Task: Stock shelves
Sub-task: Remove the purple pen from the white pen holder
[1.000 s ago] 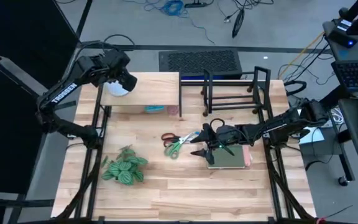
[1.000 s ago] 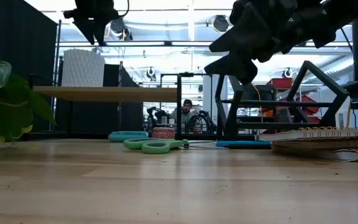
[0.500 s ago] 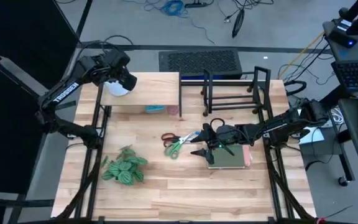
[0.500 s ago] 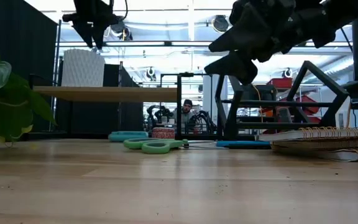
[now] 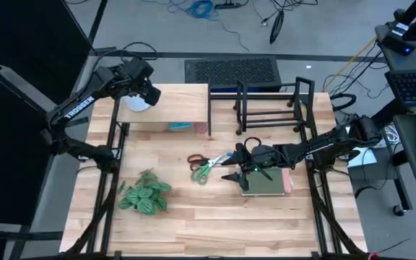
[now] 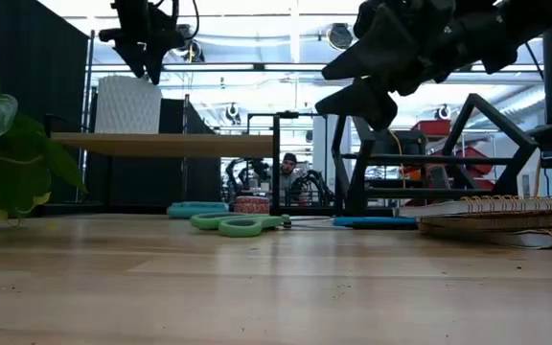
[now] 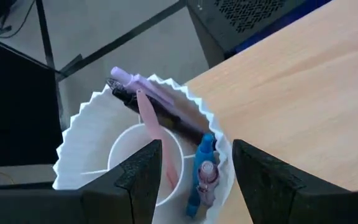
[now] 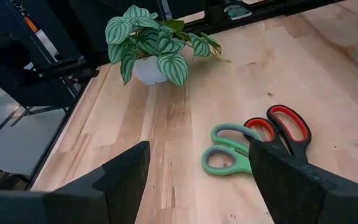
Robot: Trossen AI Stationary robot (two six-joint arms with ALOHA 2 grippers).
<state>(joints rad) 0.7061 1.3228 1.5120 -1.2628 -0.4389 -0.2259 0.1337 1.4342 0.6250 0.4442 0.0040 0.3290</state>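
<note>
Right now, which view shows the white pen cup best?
The left wrist view: it looks into the cup, pens visible inside, between the open left gripper's fingers. High view: mostly hidden under that gripper. Low view: only its ribbed side on the wood shelf. Right wrist: none.

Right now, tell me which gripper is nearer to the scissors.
Right. The right gripper hangs just beside the scissors at mid-table, fingers open. The left gripper is far off, above the white ribbed cup on the pale-wood shelf.
</note>
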